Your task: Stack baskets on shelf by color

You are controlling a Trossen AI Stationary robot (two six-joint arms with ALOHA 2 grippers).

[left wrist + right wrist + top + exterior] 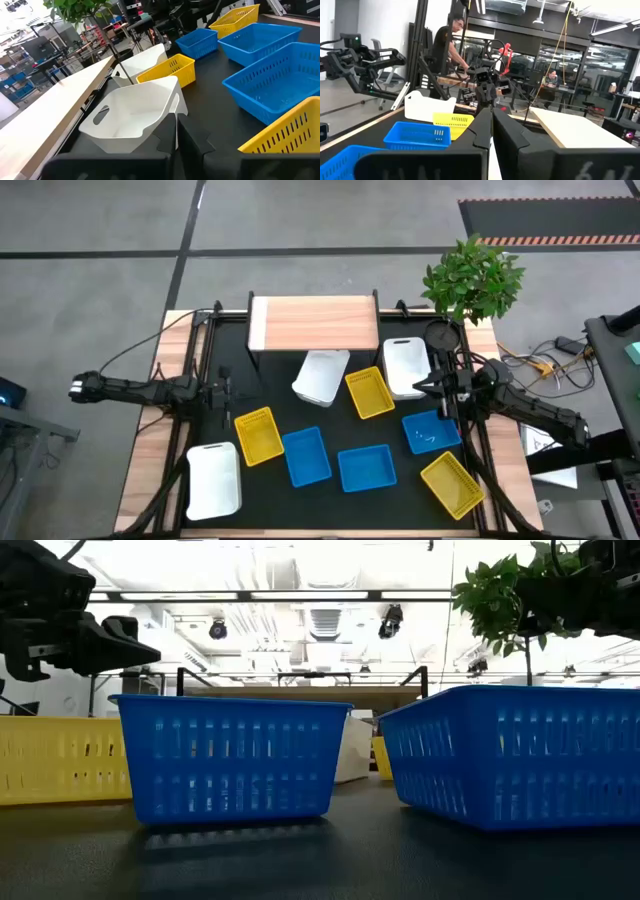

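The wooden-topped shelf [312, 323] stands at the table's far edge with nothing on it. Nine baskets lie on the black table: white ones [321, 376], [405, 367], [214, 479], yellow ones [369, 392], [259, 434], [452, 484], and blue ones [305, 455], [366, 468], [431, 430]. The white basket [132, 112] by the shelf stands upright on the table. My left gripper [228, 392] is shut and empty, left of that basket. My right gripper [440, 385] is shut and empty, beside the right white basket.
A potted plant [472, 277] stands at the far right corner beside the shelf. The black shelf legs [252, 340] stand at the shelf's ends. Bare table shows in front of the shelf's left half. People show in the room beyond [447, 45].
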